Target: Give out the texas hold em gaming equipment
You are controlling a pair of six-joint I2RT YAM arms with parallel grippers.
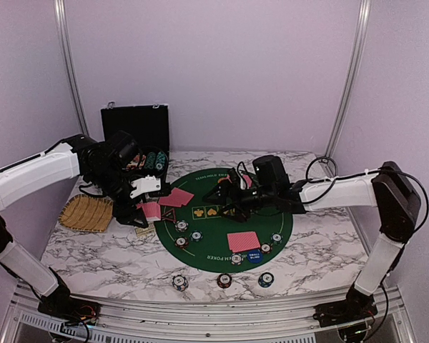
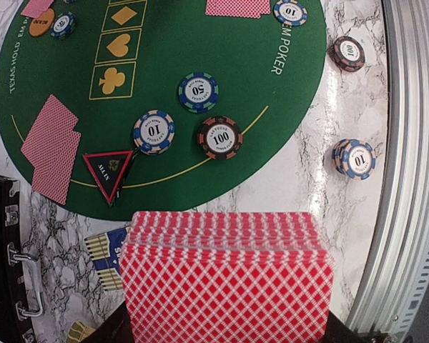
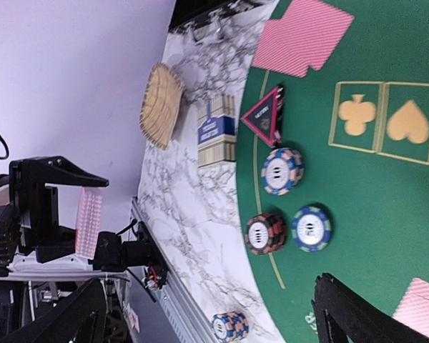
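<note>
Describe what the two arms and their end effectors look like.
Left arm and right arm: white rounded links, black joints, thin black cables looping alongside. Left end effector is black with a white housing; right end effector is all black.

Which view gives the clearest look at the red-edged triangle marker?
Left wrist. The triangle lies at the green mat's edge, unobstructed, with its lettering visible. The right wrist view also shows it whole, but sideways and with the lettering unreadable. In the top external view it is too small to pick out.
</note>
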